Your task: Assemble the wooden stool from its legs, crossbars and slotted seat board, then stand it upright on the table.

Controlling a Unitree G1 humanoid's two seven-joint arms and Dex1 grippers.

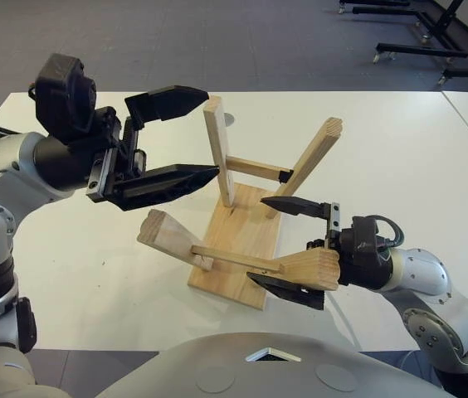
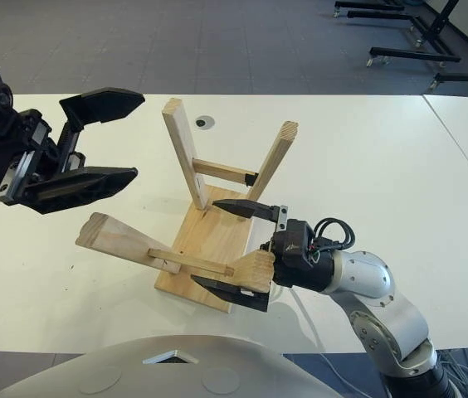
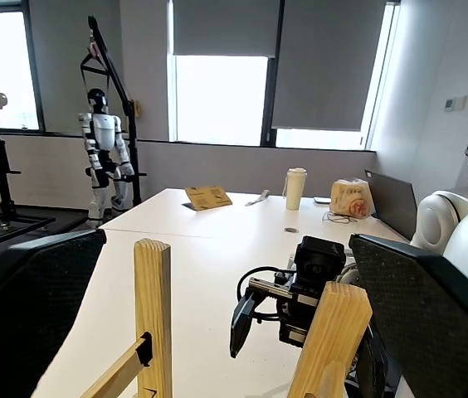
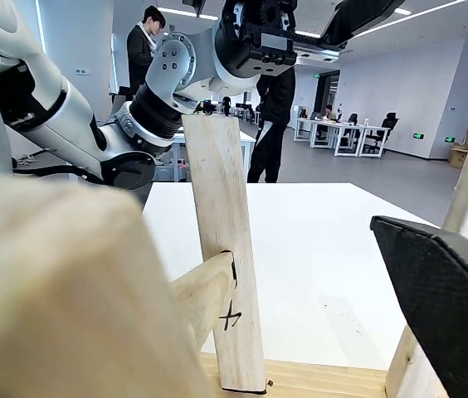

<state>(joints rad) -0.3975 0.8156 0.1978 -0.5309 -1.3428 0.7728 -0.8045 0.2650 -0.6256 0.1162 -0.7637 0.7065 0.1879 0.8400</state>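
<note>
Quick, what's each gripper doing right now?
Left gripper: open, holding nothing.
Right gripper: open, around the end of a stool leg, not clamped.

Robot lab in an office room. Small robot [image 3: 105, 153] hangs by big windows [image 3: 221, 99] w/ blinds [image 3: 221, 25]. White surface [image 1: 400, 149], grey carpet [image 1: 217, 41], desks & chairs [image 4: 333, 133] far back, cup [image 3: 295, 189] & laptop [image 3: 392, 214].

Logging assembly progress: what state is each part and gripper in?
Seat board, flat on the table.
Far leg pair, crossbar fitted, standing on the board.
Near leg pair, crossbar fitted, standing on the board.
Left gripper, open.
Right gripper, open around a near leg.
</note>
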